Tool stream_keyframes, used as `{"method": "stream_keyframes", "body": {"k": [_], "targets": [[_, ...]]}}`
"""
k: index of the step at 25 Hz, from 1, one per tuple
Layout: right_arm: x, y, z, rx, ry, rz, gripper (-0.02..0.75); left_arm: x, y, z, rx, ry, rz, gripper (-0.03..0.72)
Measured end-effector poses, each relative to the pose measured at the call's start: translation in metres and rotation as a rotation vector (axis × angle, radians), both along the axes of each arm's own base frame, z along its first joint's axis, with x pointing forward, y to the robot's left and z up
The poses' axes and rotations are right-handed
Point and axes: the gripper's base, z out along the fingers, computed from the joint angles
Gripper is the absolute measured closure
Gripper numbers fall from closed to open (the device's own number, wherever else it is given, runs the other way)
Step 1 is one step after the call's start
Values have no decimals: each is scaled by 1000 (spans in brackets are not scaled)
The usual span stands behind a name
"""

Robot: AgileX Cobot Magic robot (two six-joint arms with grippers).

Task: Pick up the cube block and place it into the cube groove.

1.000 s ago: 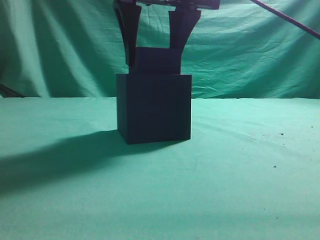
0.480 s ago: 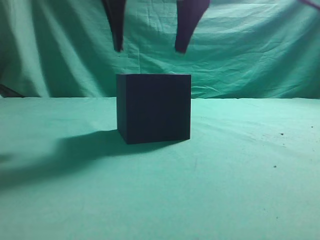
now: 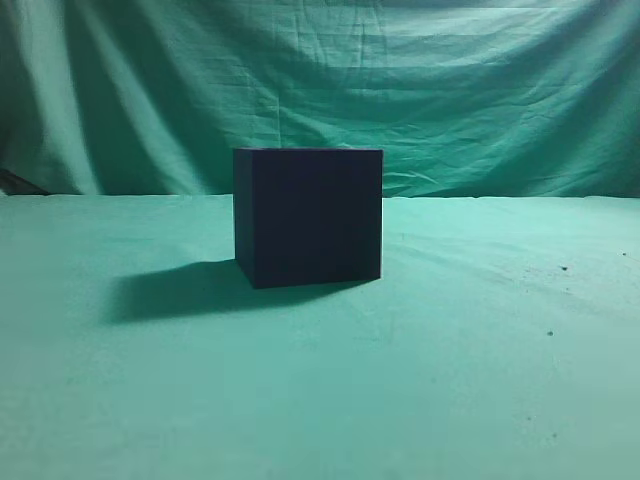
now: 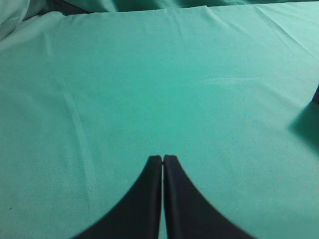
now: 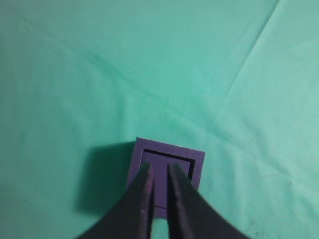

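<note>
On the left, the left gripper hangs above bare green cloth surface with its dark fingers pressed together and holding nothing; it looks idle for this task.

In the middle of the exterior view, the large, very dark navy-purple cube-shaped box stands alone on the cloth, with no arm showing around it.

On the right, the wrist camera looks straight down on that box: the small matte purple cube block sits inside the square cube groove, with a thin dark gap visible along its top and right edges. The right gripper is high above it, its fingers nearly closed with only a narrow slit between them, gripping nothing.

By my judgement the placing step is done and the arm is clear. The next move calls for little beyond parking the arm without brushing the box.

No brand, label or writing can be read on anything.
</note>
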Motion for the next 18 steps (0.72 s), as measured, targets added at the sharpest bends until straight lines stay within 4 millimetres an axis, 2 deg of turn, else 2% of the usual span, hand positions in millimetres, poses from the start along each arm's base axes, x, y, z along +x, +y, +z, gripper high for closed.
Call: {"method": "stream_keyframes", "body": {"k": [1,3,7,10,13,18], "targets": [[-7,-7,15,26,-28,2,738,0,0,0,0,0,0,688],[-23,-23,43,75,-82,3,738,0,0,0,0,0,0,688],[-55,-52,88,167,-167,5,738,0,0,0,0,0,0,688],[-79,-74,104,208,-196,8,738,0,0,0,0,0,0,688],[-101,-95,98,197,-183,9,738,0,0,0,0,0,0,688],[-132,-124,57,122,-98,11,738,0,0,0,0,0,0,688]]}}
